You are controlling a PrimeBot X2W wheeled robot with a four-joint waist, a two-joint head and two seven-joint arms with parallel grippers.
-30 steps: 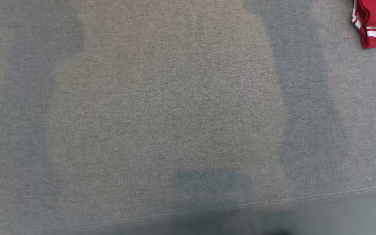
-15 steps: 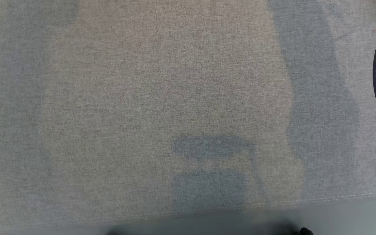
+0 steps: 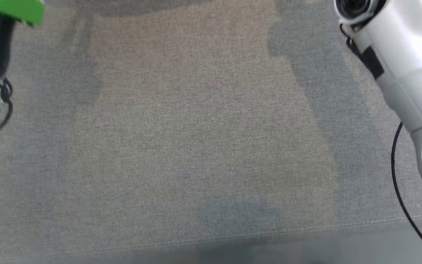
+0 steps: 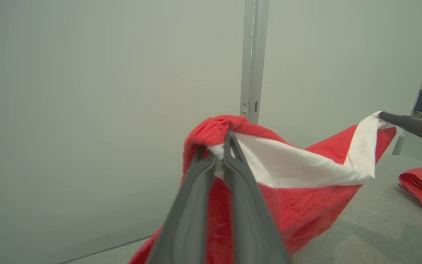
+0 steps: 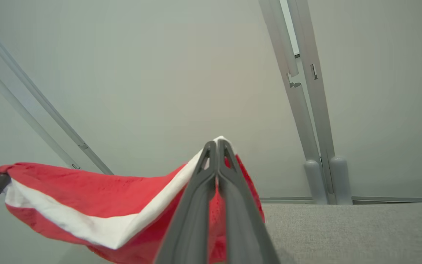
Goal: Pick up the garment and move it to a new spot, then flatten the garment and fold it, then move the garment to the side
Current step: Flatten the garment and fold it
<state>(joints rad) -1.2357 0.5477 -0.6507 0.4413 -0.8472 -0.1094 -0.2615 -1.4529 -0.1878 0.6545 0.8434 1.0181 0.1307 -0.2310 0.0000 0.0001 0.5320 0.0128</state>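
Holding the red knit garment with a white band up over the grey fabric table, my left gripper and right gripper each clamped on a corner, cloth slung between them.

A grey woven surface spreads across the head view, with soft darker shadow patches down its left and right sides. A stitched seam runs near the bottom edge, above a smoother grey strip. In the left wrist view a plain pale wall is split at upper centre by a vertical metal post. In the right wrist view two pale posts lean at upper right and a thin rail slants across the left.
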